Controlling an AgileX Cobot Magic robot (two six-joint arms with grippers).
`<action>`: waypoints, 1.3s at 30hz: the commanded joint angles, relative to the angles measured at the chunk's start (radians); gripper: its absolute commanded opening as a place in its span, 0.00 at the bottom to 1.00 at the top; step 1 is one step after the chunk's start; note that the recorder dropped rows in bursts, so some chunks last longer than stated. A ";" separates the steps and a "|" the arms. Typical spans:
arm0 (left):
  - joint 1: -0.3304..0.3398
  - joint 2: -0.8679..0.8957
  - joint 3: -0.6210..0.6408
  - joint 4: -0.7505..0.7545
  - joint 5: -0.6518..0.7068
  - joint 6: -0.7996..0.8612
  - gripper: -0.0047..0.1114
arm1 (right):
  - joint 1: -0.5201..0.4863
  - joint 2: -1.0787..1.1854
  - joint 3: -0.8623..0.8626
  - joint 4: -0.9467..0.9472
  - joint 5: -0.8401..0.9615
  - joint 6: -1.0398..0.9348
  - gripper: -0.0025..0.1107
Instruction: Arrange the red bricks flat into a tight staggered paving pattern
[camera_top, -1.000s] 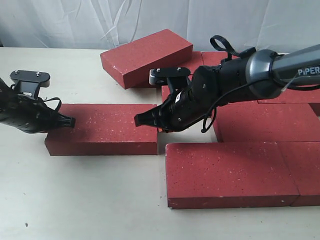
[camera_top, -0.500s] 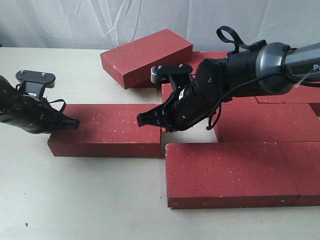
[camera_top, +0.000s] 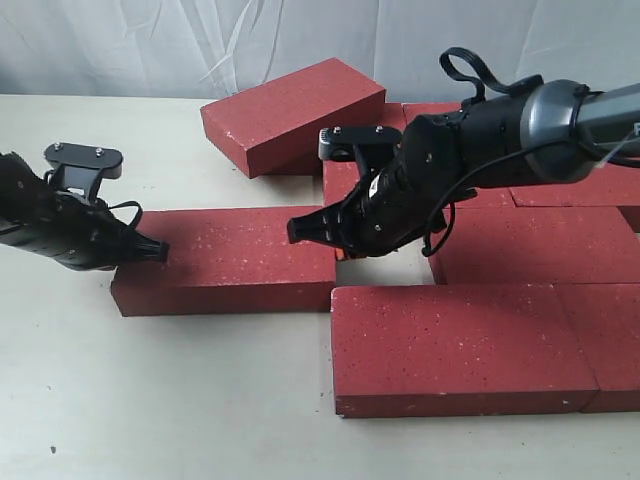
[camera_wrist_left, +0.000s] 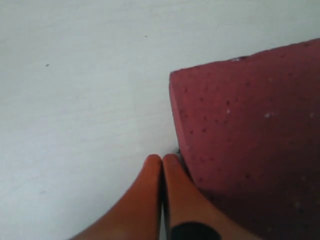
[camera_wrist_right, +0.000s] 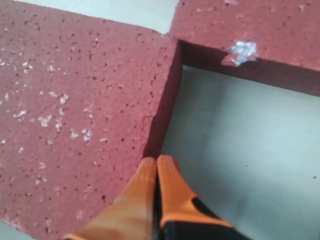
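Two closed tools flank one loose red brick (camera_top: 230, 262) lying flat on the pale bench (camera_top: 150, 400). At the brick's left end, the left tool (camera_top: 158, 250) holds nothing. Its orange fingers (camera_wrist_left: 150, 185) are pressed together, with their tips at the lower corner of the end face. The right tool (camera_top: 297, 230) reaches in from the right side, also closed and empty. Its fingertips (camera_wrist_right: 170, 175) sit against the upper edge of the brick's right end, beside a bare patch of bench. That patch separates the loose brick from the middle-row brick (camera_top: 540, 245). The front brick (camera_top: 460, 345) lies just beside the loose brick's near right corner. An angled brick (camera_top: 290, 112) sits askew at the back, and more bricks are partly hidden behind the right arm.
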 joint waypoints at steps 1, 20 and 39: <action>-0.012 0.002 -0.003 -0.011 0.022 -0.005 0.04 | -0.006 -0.011 -0.005 -0.030 0.002 0.014 0.02; 0.040 -0.054 -0.004 -0.029 0.046 -0.008 0.04 | -0.094 -0.091 -0.005 -0.301 0.164 0.295 0.02; 0.055 0.005 -0.139 0.059 0.369 -0.182 0.04 | -0.101 -0.120 -0.005 -0.328 0.198 0.298 0.02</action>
